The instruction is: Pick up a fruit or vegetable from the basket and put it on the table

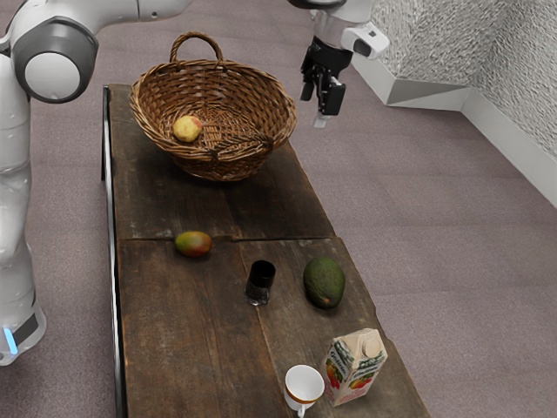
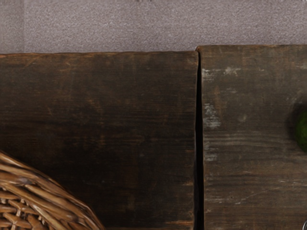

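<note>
Yellow round fruit with a reddish blush lies inside the big brown woven wicker basket, which stands on the dark wooden plank desk with its looped handle raised. Over toward the exterior view's right, beside the basket's rim, I see the black end effector hanging from the white arm, and I can't tell from here whether it is spread or pressed together. Farther along the desk lies a green and red mango, then a dark glass tumbler stands between it and a plump dark green avocado. Past those, a white cup with an orange-brown band is just beside an upright juice carton printed with fruit. The wrist view catches part of the basket's woven rim, the seam across the desk and a bit of the avocado
</note>
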`<state>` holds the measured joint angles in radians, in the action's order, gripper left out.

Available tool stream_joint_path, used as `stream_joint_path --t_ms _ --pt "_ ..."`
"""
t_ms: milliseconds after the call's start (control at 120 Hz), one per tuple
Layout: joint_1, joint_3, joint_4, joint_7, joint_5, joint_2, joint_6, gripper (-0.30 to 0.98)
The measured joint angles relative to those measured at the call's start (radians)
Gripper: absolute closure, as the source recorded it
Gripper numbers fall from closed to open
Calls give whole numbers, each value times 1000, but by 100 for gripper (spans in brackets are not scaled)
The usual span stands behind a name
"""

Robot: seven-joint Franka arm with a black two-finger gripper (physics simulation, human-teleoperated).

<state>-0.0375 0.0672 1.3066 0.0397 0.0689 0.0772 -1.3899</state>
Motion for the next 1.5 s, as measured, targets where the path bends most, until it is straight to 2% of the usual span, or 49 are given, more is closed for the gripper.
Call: stream_joint_path --t_ms 292,508,692,808,992,1500 --pt "1 35 -30 0 -24 1 -2 0" --pt "99 64 -31 1 -32 24 0 0" --pt "72 119 7 0 -33 19 3 0" --pt "70 182 127 -9 -32 -36 -8 0" --pt "101 252 363 -18 -34 -134 -131 0" --pt "88 370 653 -35 -16 -339 -280 0"
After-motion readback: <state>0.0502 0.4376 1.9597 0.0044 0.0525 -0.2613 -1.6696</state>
